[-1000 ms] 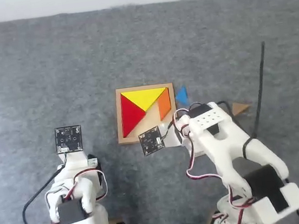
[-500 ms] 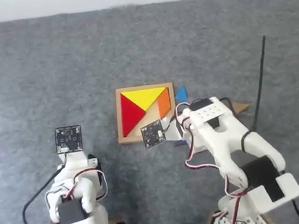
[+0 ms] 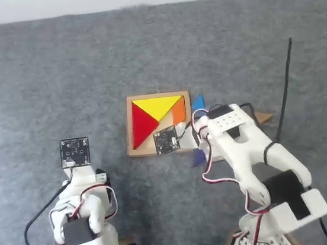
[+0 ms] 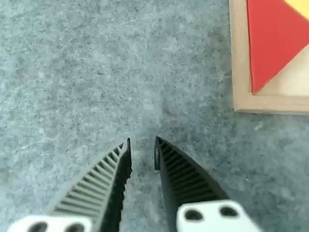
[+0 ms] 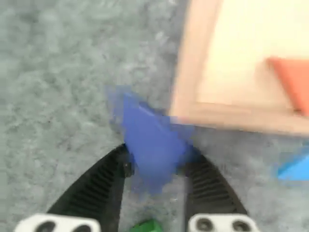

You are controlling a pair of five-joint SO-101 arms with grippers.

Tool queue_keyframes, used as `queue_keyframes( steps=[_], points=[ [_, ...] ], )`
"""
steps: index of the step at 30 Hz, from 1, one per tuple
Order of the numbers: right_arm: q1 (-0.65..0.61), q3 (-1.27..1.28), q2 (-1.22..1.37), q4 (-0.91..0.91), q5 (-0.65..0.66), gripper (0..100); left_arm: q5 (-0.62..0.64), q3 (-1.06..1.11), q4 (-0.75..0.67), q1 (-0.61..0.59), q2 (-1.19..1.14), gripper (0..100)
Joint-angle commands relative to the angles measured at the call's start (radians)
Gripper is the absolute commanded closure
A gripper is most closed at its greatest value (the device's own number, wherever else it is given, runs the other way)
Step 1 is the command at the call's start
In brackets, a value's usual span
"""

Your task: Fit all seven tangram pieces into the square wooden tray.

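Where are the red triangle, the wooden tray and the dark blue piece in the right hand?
red triangle (image 3: 142, 126), high view, its middle
wooden tray (image 4: 239, 53), left wrist view, its side rim
dark blue piece (image 5: 153, 144), right wrist view, its middle

R gripper (image 5: 157, 158) w/ dark blue piece (image 5: 149, 135) has moved fwd, closer to tray (image 5: 186, 72) corner
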State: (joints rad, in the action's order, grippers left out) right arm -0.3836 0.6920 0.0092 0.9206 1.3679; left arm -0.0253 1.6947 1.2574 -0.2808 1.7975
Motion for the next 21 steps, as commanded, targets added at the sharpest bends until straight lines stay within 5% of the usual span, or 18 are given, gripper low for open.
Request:
queue_keyframes(
  steps=[1,21],
  points=[
    [0.024,-0.018,-0.019,-0.018,-0.026,93.3,0.000,-0.012,0.003,0.003,0.018,92],
    [-0.001,0.140,-0.298,-0.016,-0.074,93.4,0.000,-0.012,0.003,0.003,0.018,92]
  ],
)
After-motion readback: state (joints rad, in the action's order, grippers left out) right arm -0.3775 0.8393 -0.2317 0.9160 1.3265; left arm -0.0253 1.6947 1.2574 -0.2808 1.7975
